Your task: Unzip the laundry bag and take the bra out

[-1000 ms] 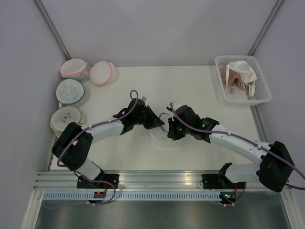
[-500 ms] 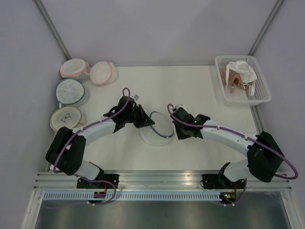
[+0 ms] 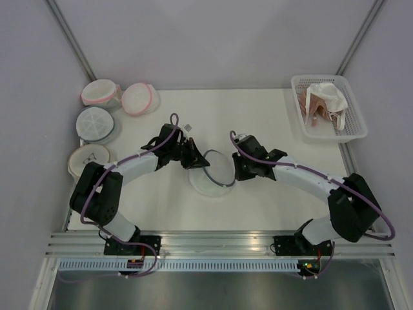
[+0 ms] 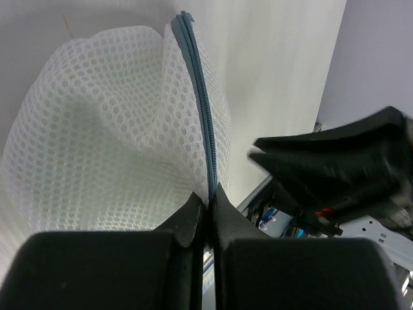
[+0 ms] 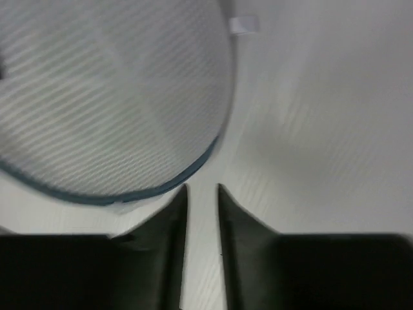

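Note:
The laundry bag (image 3: 213, 174), round white mesh with a dark grey-blue zip rim, lies at the table's middle. My left gripper (image 3: 195, 161) is at its left edge. In the left wrist view this gripper (image 4: 208, 197) is shut on the zip rim (image 4: 201, 110), and the mesh (image 4: 110, 135) bulges up beyond it. My right gripper (image 3: 236, 170) is at the bag's right edge. In the right wrist view it (image 5: 201, 188) is slightly open and empty, just off the rim (image 5: 135, 194), over bare table. The bra is hidden; only a faint pale green tint shows through the mesh.
Two pink-rimmed round bags (image 3: 100, 92) (image 3: 140, 99), a light-blue spoked bag (image 3: 95, 123) and a beige one (image 3: 89, 160) line the left edge. A white basket (image 3: 352, 129) with white and pinkish garments (image 3: 326, 100) stands at the back right. A small white tag (image 5: 244, 24) lies by the bag.
Both grippers were close together over the bag; they have moved apart to its left and right edges. The bag has shifted a little left and back with my left gripper.

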